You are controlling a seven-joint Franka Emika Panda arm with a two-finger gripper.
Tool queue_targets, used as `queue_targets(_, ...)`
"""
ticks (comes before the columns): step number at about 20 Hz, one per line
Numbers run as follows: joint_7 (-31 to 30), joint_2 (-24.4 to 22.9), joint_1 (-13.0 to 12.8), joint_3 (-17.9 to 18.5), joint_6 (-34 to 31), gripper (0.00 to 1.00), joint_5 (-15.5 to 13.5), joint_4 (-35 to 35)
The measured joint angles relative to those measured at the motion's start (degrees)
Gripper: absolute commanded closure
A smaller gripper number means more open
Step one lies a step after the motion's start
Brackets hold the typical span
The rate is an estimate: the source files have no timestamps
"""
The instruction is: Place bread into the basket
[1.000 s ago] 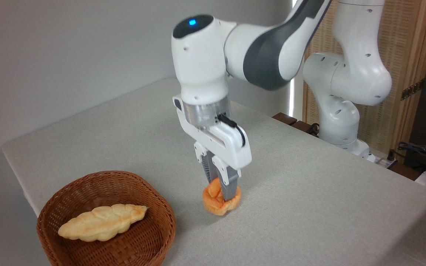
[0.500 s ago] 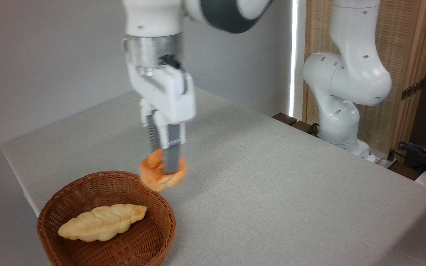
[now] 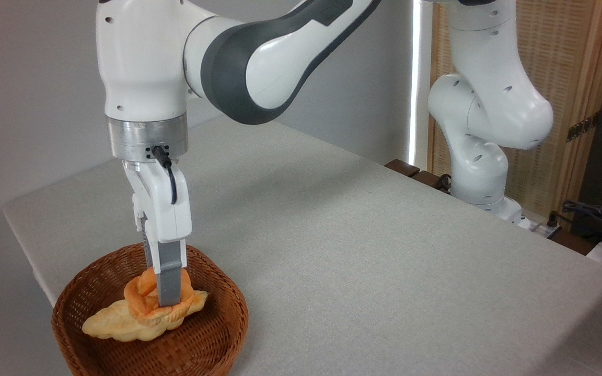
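Bun: the small orange-golden bun (image 3: 144, 297) with a knotted, cracked top sits inside the basket, over the middle of the long loaf; whether it rests its weight on the loaf cannot be told.
Gripper: the gripper (image 3: 162, 300) points straight down into the basket, its two grey fingers (image 3: 169, 279) pressed against opposite sides of the bun, one in front and one mostly hidden behind it.
Loaf: a long pale yellow braided loaf (image 3: 107, 325) lies across the basket floor, running from near left to far right, its far tip showing to the right of the bun.
Basket: the round brown woven basket (image 3: 217, 334) with low sides stands at the near left corner of the table, its lower rim cut off by the picture edge.
Table: the grey cloth-covered table (image 3: 384, 261) stretches from the near left to the far right.
Arm: the white and dark grey arm (image 3: 259, 57) reaches from its base (image 3: 481, 177) at the far right edge of the table across to the left, with a metal ring and a black cable above the gripper.
Background: a plain grey wall fills the left; a wooden slatted screen (image 3: 578, 78) stands behind the base, and dark cables (image 3: 588, 214) lie at the far right.
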Motion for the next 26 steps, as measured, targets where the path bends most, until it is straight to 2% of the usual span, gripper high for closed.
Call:
queue_targets(5,0.03,0.05,0.00,0.00,0.16,0.00,1.64,0.15)
queue_targets(18,-0.42,0.02,0.11,0.00,-0.30,0.00,1.69,0.44)
queue_targets(22,-2.61,-1.30,1.01,-0.19,-6.30,0.00,1.55,1.26)
queue_targets(26,-4.12,-5.89,4.63,-3.44,-15.65,0.00,0.36,2.02)
